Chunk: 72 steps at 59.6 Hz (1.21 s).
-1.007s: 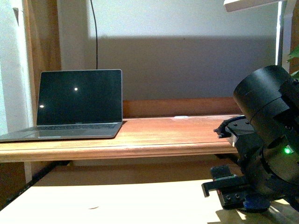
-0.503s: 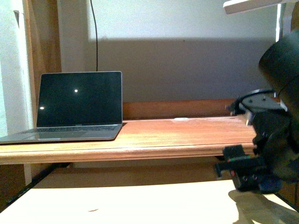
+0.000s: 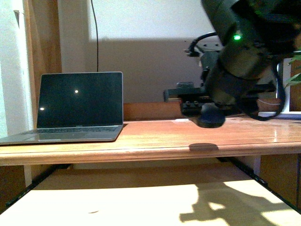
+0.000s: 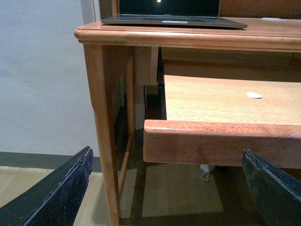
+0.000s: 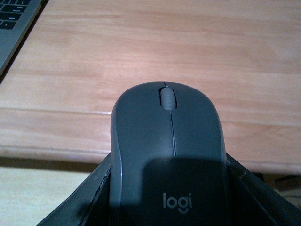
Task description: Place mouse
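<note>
The dark grey mouse [image 5: 167,150], with a scroll wheel and a "logi" mark, sits between the fingers of my right gripper [image 5: 167,197], which is shut on it. In the front view the right gripper [image 3: 207,115] holds the mouse [image 3: 210,118] just above the wooden desk top [image 3: 155,136], right of the laptop [image 3: 77,106]. The right wrist view shows the mouse over the desk's front edge, with the laptop's keyboard corner [image 5: 11,19] to one side. My left gripper [image 4: 164,188] is open and empty, low in front of the desk's pulled-out shelf [image 4: 221,141].
A small flat white oval [image 4: 254,95] lies on the pulled-out shelf. The desk leg [image 4: 101,132] stands close to the left gripper. A black cable [image 3: 95,33] hangs down the wall behind the laptop. A lower light-wood surface [image 3: 117,205] lies below the desk top.
My right arm has risen from the lower right and swung left, carrying the mouse up from below the desk top to just above it.
</note>
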Each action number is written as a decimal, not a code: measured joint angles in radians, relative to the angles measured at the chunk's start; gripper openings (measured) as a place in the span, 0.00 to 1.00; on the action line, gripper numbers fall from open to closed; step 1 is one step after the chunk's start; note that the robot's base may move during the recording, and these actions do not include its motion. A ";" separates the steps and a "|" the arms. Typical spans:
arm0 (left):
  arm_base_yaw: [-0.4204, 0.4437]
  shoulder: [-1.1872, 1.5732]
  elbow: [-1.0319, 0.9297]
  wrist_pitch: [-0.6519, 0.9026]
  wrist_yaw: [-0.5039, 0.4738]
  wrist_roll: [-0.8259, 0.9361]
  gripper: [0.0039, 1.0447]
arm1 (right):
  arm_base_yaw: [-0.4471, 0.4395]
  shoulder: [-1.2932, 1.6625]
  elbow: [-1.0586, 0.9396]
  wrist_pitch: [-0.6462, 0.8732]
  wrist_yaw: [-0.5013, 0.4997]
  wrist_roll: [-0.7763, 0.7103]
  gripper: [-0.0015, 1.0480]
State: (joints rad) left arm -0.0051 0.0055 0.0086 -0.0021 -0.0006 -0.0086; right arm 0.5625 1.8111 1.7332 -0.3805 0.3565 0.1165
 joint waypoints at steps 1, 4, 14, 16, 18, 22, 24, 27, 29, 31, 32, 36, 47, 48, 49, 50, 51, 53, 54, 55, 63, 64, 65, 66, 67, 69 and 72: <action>0.000 0.000 0.000 0.000 0.000 0.000 0.93 | 0.002 0.019 0.025 -0.007 0.007 0.000 0.53; 0.000 0.000 0.000 0.000 0.000 0.000 0.93 | 0.007 0.079 0.106 -0.038 0.024 0.001 0.53; 0.000 0.000 0.000 0.000 0.000 0.000 0.93 | 0.010 0.293 0.400 -0.152 0.072 0.001 0.53; 0.000 0.000 0.000 0.000 0.000 0.000 0.93 | 0.010 0.326 0.446 -0.168 0.078 0.001 0.53; 0.000 0.000 0.000 0.000 0.000 0.000 0.93 | 0.010 0.360 0.495 -0.188 0.084 0.001 0.53; 0.000 0.000 0.000 0.000 0.000 0.000 0.93 | 0.010 0.423 0.592 -0.222 0.089 0.001 0.53; 0.000 0.000 0.000 0.000 0.000 0.000 0.93 | 0.011 0.454 0.640 -0.240 0.091 0.002 0.53; 0.000 0.000 0.000 0.000 0.000 0.000 0.93 | 0.014 0.494 0.703 -0.265 0.095 0.003 0.53; 0.000 0.000 0.000 0.000 0.000 0.000 0.93 | 0.017 0.523 0.748 -0.283 0.097 0.006 0.53; 0.000 0.000 0.000 0.000 0.000 0.000 0.93 | 0.019 0.552 0.793 -0.302 0.098 0.011 0.53; 0.000 0.000 0.000 0.000 0.000 0.000 0.93 | 0.021 0.570 0.822 -0.314 0.098 0.016 0.53; 0.000 0.000 0.000 0.000 0.000 0.000 0.93 | 0.026 0.630 0.918 -0.363 0.101 0.027 0.53; 0.000 0.000 0.000 0.000 0.000 0.000 0.93 | 0.038 0.744 1.088 -0.441 0.116 0.054 0.53; 0.000 0.000 0.000 0.000 0.000 0.000 0.93 | 0.039 0.747 1.094 -0.443 0.116 0.055 0.53; 0.000 0.000 0.000 0.000 0.000 0.000 0.93 | 0.039 0.751 1.102 -0.445 0.114 0.056 0.53; 0.000 0.000 0.000 0.000 0.000 0.000 0.93 | 0.040 0.755 1.111 -0.447 0.114 0.058 0.53; 0.000 0.000 0.000 0.000 0.000 0.000 0.93 | 0.041 0.761 1.120 -0.447 0.115 0.061 0.53; 0.000 0.000 0.000 0.000 0.000 0.000 0.93 | 0.042 0.765 1.129 -0.448 0.116 0.065 0.53; 0.000 0.000 0.000 0.000 0.000 0.000 0.93 | 0.042 0.765 1.129 -0.448 0.116 0.065 0.53; 0.000 0.000 0.000 0.000 0.000 0.000 0.93 | 0.043 0.769 1.135 -0.448 0.116 0.065 0.53; 0.000 0.000 0.000 0.000 0.000 0.000 0.93 | 0.047 0.781 1.149 -0.444 0.106 0.080 0.63; 0.000 0.000 0.000 0.000 0.000 0.000 0.93 | 0.047 0.781 1.149 -0.444 0.106 0.080 0.63; 0.000 0.000 0.000 0.000 0.000 0.000 0.93 | 0.047 0.782 1.149 -0.440 0.104 0.082 0.67; 0.000 0.000 0.000 0.000 0.000 0.000 0.93 | 0.047 0.782 1.149 -0.436 0.101 0.085 0.71; 0.000 0.000 0.000 0.000 0.000 0.000 0.93 | 0.047 0.782 1.149 -0.436 0.101 0.085 0.71; 0.000 0.000 0.000 0.000 0.000 0.000 0.93 | 0.047 0.782 1.149 -0.423 0.092 0.092 0.82; 0.000 0.000 0.000 0.000 0.000 0.000 0.93 | 0.047 0.771 1.126 -0.382 0.074 0.098 0.88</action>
State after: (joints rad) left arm -0.0051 0.0055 0.0086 -0.0021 -0.0006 -0.0086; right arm 0.6094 2.5816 2.8590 -0.7628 0.4305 0.2150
